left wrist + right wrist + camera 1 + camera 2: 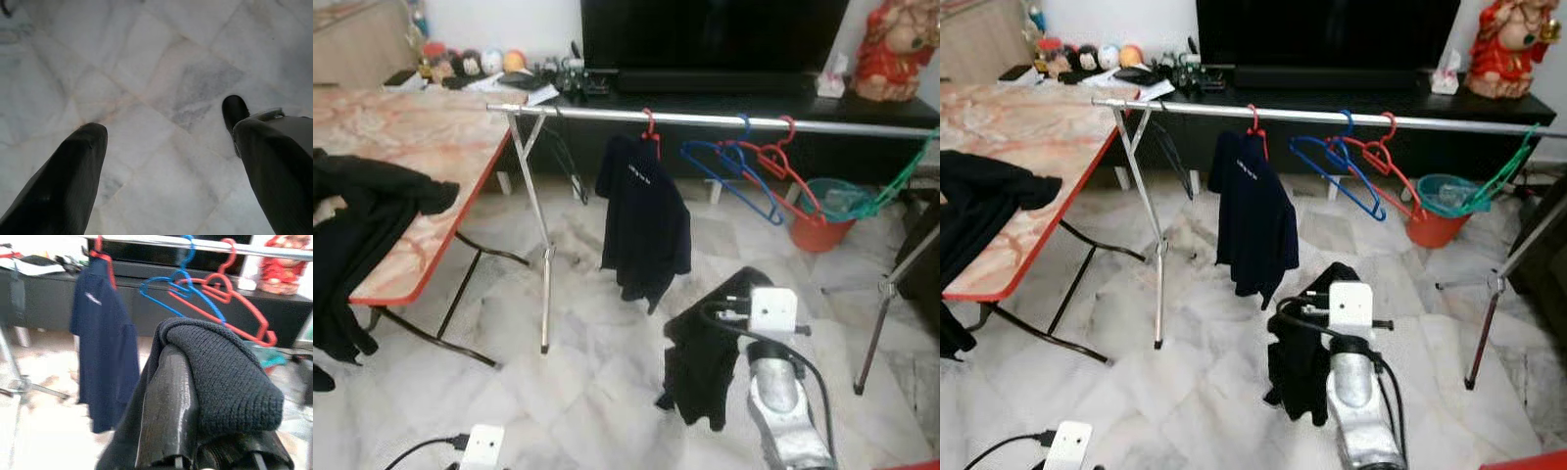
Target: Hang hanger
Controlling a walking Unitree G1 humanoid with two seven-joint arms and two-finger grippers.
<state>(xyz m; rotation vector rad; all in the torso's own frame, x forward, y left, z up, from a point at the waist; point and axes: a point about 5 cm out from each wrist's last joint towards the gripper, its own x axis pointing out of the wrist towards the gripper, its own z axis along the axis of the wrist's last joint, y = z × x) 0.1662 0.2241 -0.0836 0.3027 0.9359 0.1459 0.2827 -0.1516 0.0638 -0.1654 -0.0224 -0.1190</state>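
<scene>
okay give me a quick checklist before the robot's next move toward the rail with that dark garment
1. Garment held: ok. The right hand is shut on the black knit garment.
2. Hanger inside the garment: cannot tell.
3. Free space on the rail: ok, bare stretch between the navy shirt and the blue hanger.
4. Rail within reach: not ok, the hand is low and short of it.
5. Left hand out of the way: ok, open over the floor.

Rail: silver bar ran across the upper frame.
Hangers: one red carried a navy shirt; blue, red, green hung empty at upper right.
</scene>
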